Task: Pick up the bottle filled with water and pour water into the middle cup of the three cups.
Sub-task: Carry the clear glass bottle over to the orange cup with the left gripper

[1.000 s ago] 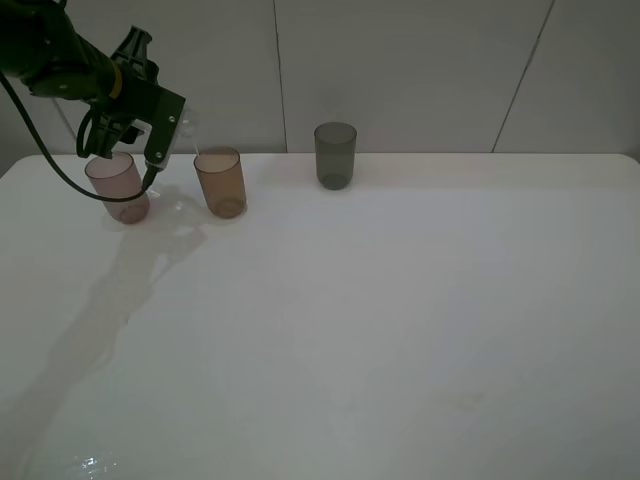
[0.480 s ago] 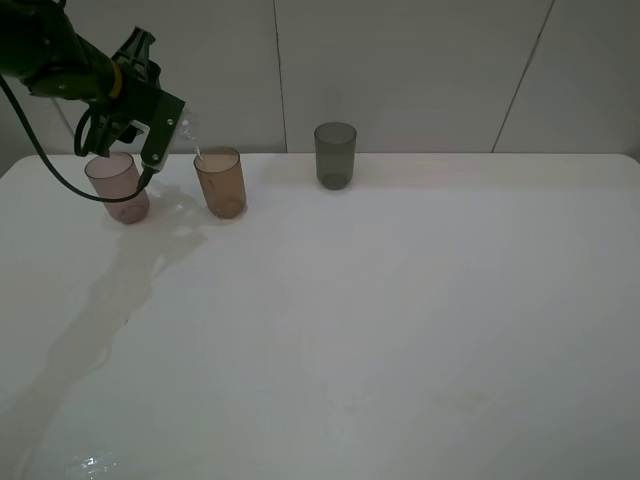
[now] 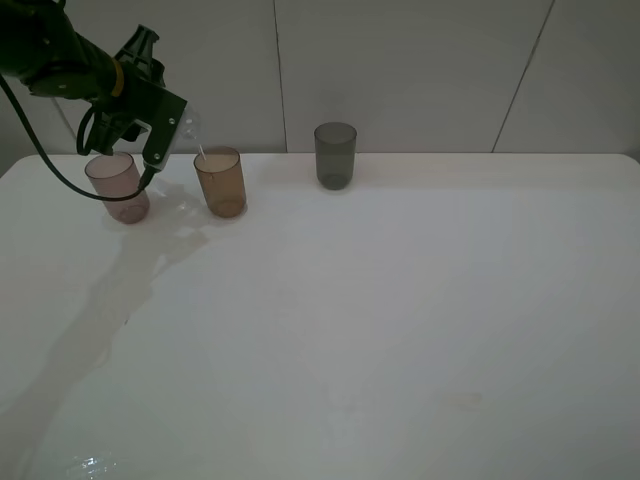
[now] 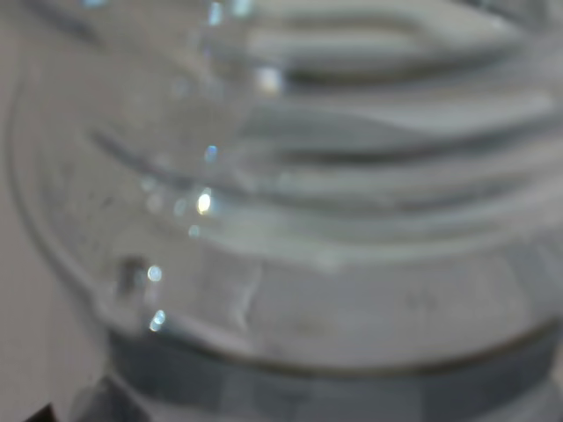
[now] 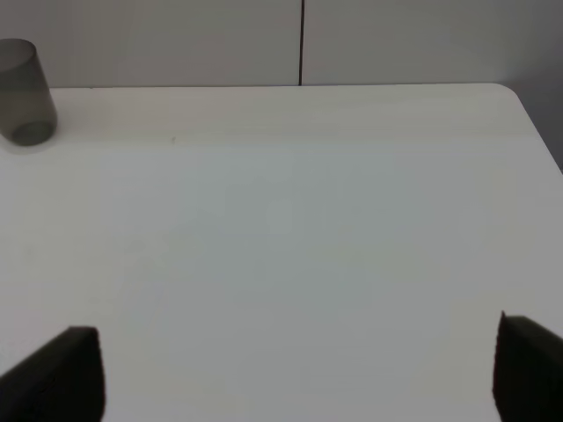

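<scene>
The clear bottle [image 3: 184, 127] is tipped on its side with its neck just above the rim of the amber middle cup [image 3: 221, 182]. A thin stream runs from neck to cup. My left gripper [image 3: 160, 135] is shut on the bottle, whose ribbed clear wall [image 4: 290, 176] fills the left wrist view. The pinkish cup [image 3: 119, 186] stands under the left arm, and the dark grey cup [image 3: 335, 155] is further right. My right gripper [image 5: 299, 369] is open over bare table, with nothing between its fingers, and is out of the high view.
The white table [image 3: 400, 320] ends at a pale panelled wall behind the cups. The grey cup [image 5: 22, 104] also shows at the table's far edge in the right wrist view. Small wet glints [image 3: 90, 465] lie near the front left corner.
The left gripper has barely moved, keeping the bottle's neck over the amber cup. The cups have not moved.
</scene>
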